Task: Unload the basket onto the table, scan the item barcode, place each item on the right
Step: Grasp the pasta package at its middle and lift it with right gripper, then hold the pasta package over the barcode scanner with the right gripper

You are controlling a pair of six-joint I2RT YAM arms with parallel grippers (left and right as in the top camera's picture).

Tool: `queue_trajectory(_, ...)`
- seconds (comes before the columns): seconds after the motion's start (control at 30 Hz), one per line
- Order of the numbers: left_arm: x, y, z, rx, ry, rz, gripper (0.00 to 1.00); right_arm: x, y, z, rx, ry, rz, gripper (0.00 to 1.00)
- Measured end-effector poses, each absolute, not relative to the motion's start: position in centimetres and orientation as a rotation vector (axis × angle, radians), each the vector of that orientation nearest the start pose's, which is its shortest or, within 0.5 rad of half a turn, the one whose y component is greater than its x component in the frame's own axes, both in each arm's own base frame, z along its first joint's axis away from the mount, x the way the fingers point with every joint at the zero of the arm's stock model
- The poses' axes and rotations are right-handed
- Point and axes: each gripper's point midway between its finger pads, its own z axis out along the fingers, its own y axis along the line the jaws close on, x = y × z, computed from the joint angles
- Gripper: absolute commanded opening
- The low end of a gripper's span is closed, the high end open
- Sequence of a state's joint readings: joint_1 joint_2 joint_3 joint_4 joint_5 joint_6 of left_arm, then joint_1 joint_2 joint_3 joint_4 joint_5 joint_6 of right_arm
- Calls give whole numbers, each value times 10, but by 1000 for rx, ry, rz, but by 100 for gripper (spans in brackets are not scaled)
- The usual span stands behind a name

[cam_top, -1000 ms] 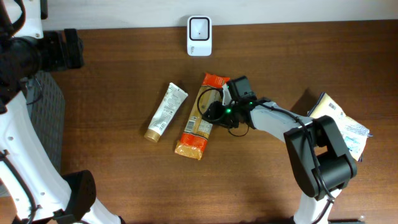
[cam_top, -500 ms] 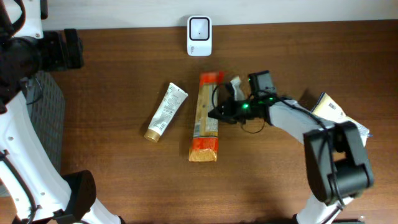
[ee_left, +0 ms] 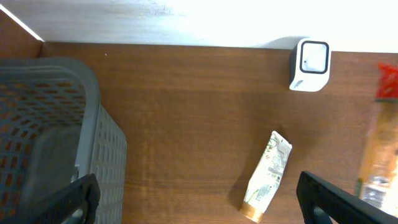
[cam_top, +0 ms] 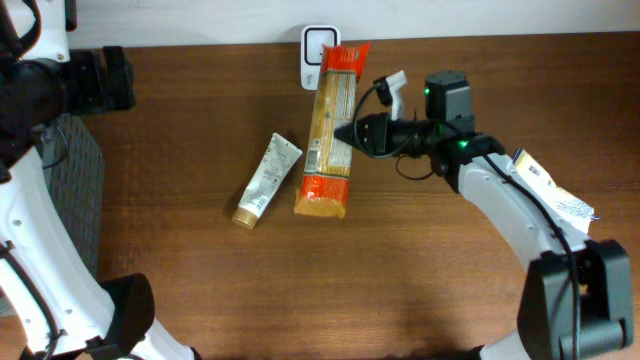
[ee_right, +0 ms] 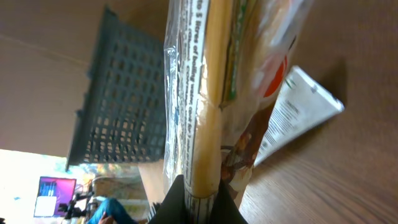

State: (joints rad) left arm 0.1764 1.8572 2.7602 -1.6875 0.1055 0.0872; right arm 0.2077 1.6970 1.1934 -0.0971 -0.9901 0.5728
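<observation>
The right gripper point(cam_top: 352, 133) is closed tightly on the pasta package point(cam_top: 329, 135), pinching it at its right long edge, about at the middle of its length. The package is long and narrow, in clear film: the body is pale yellow with the straight pasta showing through, both ends are orange-red, and a white label with small print sits on the middle part. In the right wrist view the package point(ee_right: 205, 93) stands up from between the two black fingers point(ee_right: 214, 200), and a line of fine printed text runs along its seam; a barcode I cannot make out. From overhead, the far end of the package lies over a part of the white scanner point(cam_top: 312, 45) at the back edge of the table point(cam_top: 200, 290), and the near end points toward the front. A white tube with a gold cap point(cam_top: 267, 180) lies just to the left of it, not touching. The left gripper point(ee_left: 198, 180) has its jaws wide apart with nothing between them, above the table beside the grey basket point(ee_left: 43, 137).
</observation>
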Motion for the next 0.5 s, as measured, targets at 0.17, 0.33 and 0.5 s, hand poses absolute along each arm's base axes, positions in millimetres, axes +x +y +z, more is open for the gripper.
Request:
queue_trajectory(0.17,370,48,423,-53,2349,5,99,401,196,321,-333,1996,1625,4)
queue_trajectory(0.33,370,48,423,-53,2349,5,99,381,180,383,-504,1863,1698,4)
queue_trajectory(0.5,370,48,423,-53,2348,6,99,393,187,344,-303,2052,1572,4)
